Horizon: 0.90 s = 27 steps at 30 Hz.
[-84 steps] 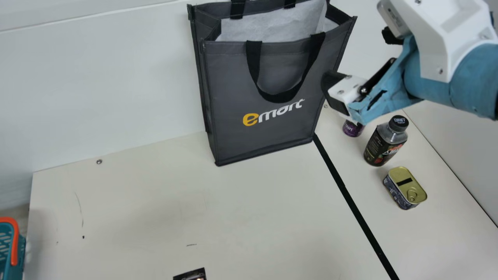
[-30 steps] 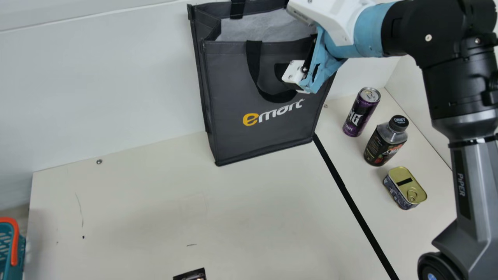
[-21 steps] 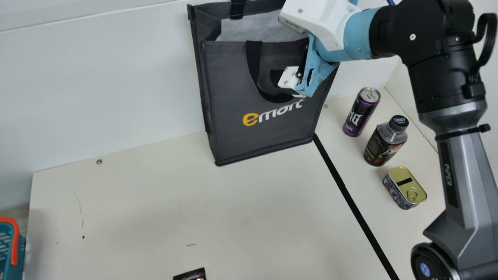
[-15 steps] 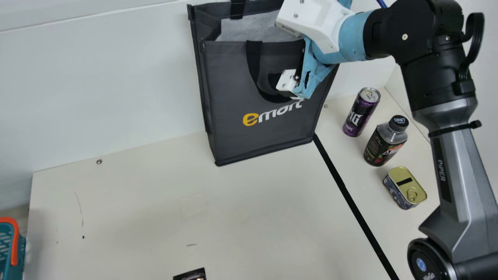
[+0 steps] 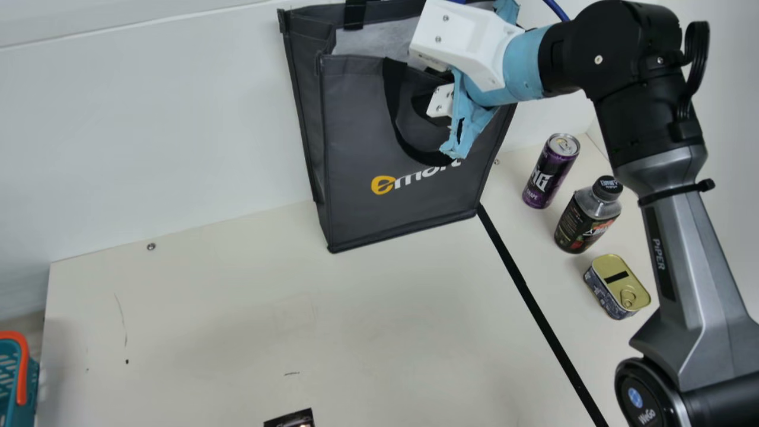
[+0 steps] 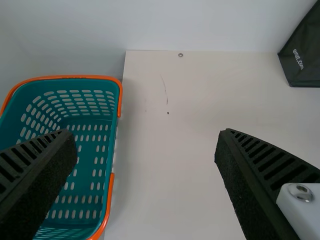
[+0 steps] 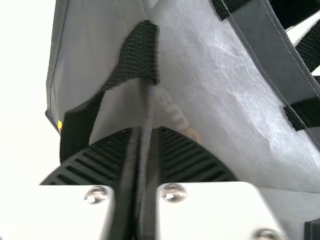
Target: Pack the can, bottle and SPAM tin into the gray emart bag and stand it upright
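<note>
Three goods await packing near the table's [image 5: 225,332] right edge: can [image 5: 549,172], bottle [image 5: 584,222], tin [image 5: 618,287]. The bag [image 5: 356,130] already stands at the back edge, pinched between the right gripper's [image 7: 145,132] fingers; the left gripper's [image 6: 146,135] are wide.

Right arm [image 5: 646,112] bent, right fingers [image 5: 421,107] pinched together — left fingers [image 6: 250,175] spread wide

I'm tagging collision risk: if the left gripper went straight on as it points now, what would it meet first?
Most likely the table, seen between the spread fingers of the left gripper; one finger overlaps the teal basket in the wrist view, so that might come first. Depth is unclear.
</note>
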Each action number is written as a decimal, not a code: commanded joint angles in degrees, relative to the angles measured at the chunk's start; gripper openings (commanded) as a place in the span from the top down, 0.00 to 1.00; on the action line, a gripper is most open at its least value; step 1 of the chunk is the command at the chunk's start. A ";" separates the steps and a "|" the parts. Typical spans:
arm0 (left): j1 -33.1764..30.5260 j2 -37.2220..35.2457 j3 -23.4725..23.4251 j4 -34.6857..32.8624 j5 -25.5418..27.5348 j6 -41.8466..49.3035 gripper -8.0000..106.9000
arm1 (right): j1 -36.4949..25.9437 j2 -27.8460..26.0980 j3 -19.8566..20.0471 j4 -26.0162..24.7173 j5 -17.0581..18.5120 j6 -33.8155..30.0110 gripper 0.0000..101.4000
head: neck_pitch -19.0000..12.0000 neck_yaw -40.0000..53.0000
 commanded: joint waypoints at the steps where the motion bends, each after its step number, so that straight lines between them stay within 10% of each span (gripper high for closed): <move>1: 0.00 0.00 0.00 0.00 0.00 0.00 0.15 | -0.14 0.09 0.10 0.21 -0.02 -0.31 1.00 | -1.30 -0.05; 27: 0.00 0.00 0.00 0.00 0.00 0.00 0.15 | 1.09 -3.84 0.74 0.19 -0.02 -0.10 1.00 | -1.30 -0.05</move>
